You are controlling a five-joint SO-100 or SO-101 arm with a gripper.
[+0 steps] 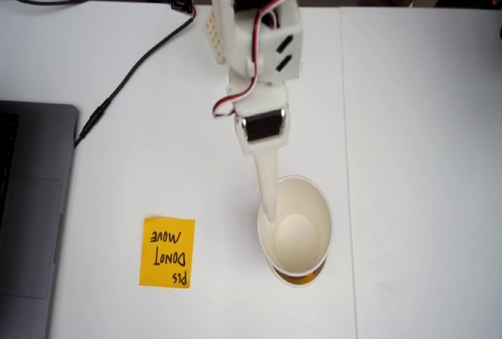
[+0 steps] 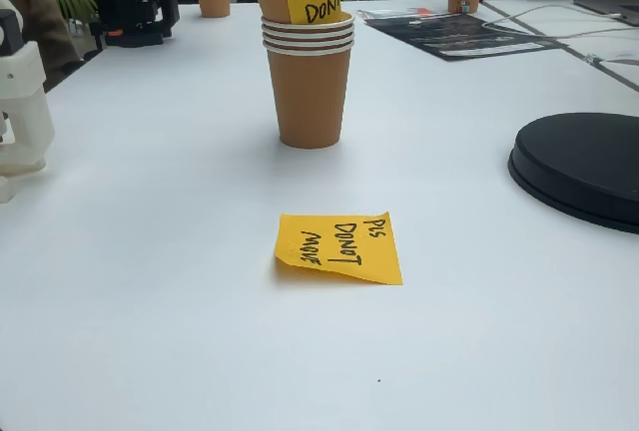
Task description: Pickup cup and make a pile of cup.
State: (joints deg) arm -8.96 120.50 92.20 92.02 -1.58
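Nearest the lens in a fixed view, the hand (image 1: 269,215), with one white finger (image 1: 267,182) down inside the cup (image 1: 302,233), against its left wall. The gripper is open. Cup sitting on top of the pile of cup (image 2: 308,92), upright on the white worktop (image 1: 416,158). To its left in that view, an orange sticky note (image 1: 167,253); further left, a grey laptop (image 1: 31,221).

White printed arm (image 1: 255,33) with black servos and red-white cables.

cup (image 1: 296,233) right of sticky note (image 1: 167,252) | laptop (image 1: 31,213) far left
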